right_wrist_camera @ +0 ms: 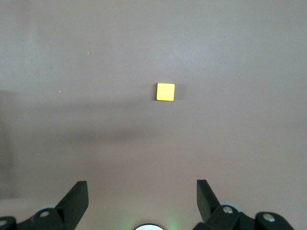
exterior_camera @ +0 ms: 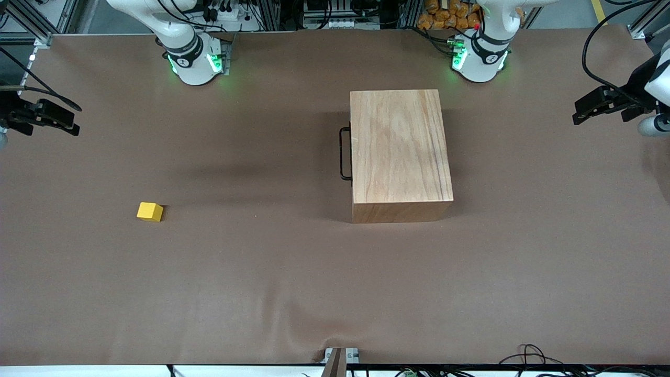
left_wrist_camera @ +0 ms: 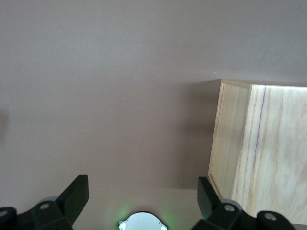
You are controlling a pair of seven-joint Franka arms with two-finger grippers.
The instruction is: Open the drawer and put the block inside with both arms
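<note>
Waiting wide and empty over the table's ends at 3 and 9 o'clock, left gripper [exterior_camera: 578, 112] and right gripper [exterior_camera: 73, 125] have begun nothing: drawer [exterior_camera: 351, 154] shut, block [exterior_camera: 150, 211] untouched.

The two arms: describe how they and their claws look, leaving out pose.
Both arms are white with dark grey joint bands, on round white bases lit green: the right arm's base, the left arm's base. Black cables run along each. The right claw and left claw are black; in the wrist views each shows two wedge-shaped fingers with small silver screws.
</note>
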